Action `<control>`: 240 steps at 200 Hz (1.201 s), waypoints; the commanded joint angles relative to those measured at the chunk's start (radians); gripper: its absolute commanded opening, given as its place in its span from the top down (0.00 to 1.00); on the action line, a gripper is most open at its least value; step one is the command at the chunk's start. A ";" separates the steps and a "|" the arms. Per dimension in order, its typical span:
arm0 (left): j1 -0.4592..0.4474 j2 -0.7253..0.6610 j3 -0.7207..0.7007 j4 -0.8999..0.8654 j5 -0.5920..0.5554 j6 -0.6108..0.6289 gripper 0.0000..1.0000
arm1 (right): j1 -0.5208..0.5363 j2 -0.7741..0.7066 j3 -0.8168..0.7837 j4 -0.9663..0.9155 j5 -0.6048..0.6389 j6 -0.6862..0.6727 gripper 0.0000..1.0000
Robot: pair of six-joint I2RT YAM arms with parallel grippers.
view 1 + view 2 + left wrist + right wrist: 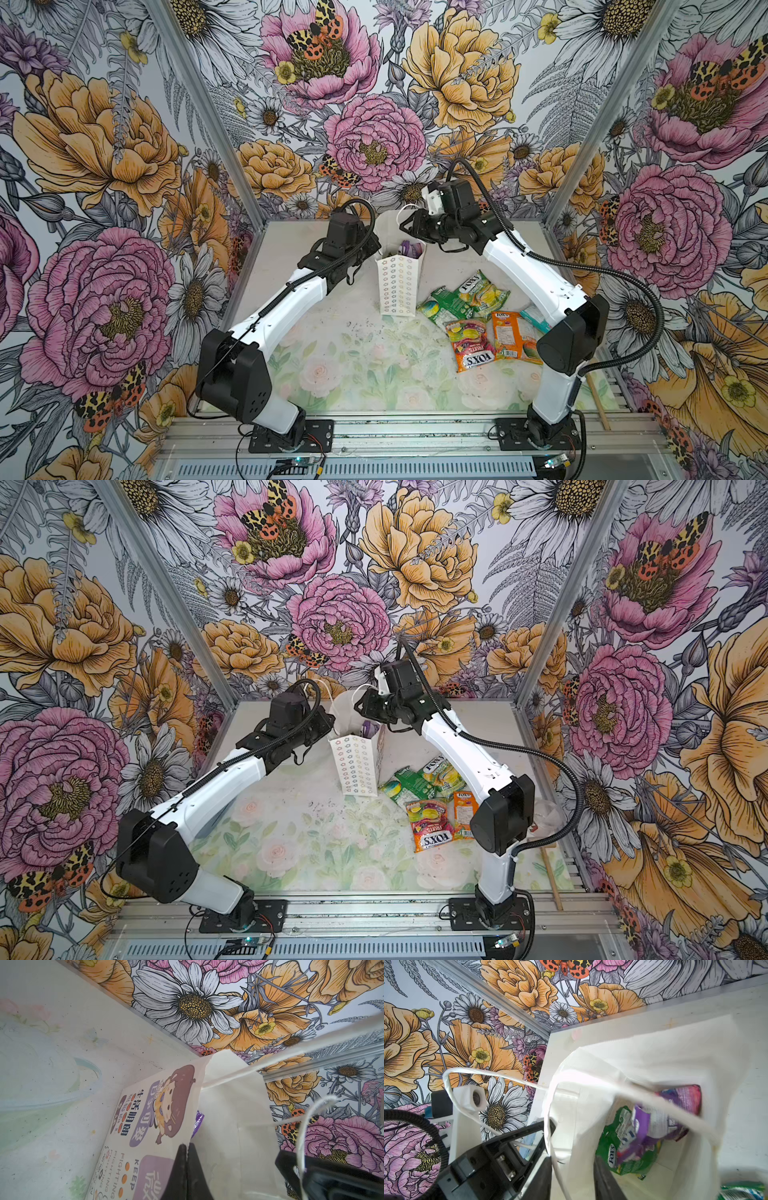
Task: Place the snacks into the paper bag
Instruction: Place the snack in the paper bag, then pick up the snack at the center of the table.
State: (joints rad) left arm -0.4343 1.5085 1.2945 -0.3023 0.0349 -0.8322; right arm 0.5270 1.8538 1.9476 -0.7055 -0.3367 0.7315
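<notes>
Several snacks [513, 336] lie beside the paper bag [398, 286]; left jaws pinch its rim, right jaws parted.

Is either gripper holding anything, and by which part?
Left gripper is shut on the tall white flower-ring paper bag, pinching its top rim by the cartoon-face panel. Right gripper stands open at the bag's mouth, holding nothing.

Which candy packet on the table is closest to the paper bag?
The dark green packet, lying just beside the bottom of the paper bag. The yellow-green packet, the red packet and the orange packet all lie farther from it.
</notes>
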 commanded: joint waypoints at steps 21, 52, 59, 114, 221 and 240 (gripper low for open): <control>0.003 -0.020 -0.008 0.030 0.000 -0.007 1.00 | 0.009 -0.006 0.057 0.021 -0.032 -0.032 0.64; 0.006 -0.019 -0.010 0.032 -0.001 -0.008 1.00 | 0.005 -0.035 0.080 0.019 -0.072 -0.055 0.62; 0.006 -0.019 -0.012 0.034 -0.001 -0.009 1.00 | 0.003 -0.045 0.085 0.012 -0.074 -0.059 0.62; 0.022 -0.025 -0.025 0.034 0.003 -0.015 1.00 | -0.003 -0.104 0.189 -0.253 -0.015 -0.232 0.51; 0.019 -0.025 -0.018 0.037 0.007 -0.017 1.00 | -0.043 -0.492 -0.166 -0.521 0.247 -0.396 0.20; 0.021 -0.023 -0.018 0.037 0.006 -0.018 1.00 | -0.047 -0.541 -0.274 -0.553 0.285 -0.385 0.13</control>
State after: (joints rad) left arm -0.4213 1.5066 1.2816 -0.2901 0.0360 -0.8394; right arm 0.4889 1.3510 1.7767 -1.1728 -0.1356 0.3614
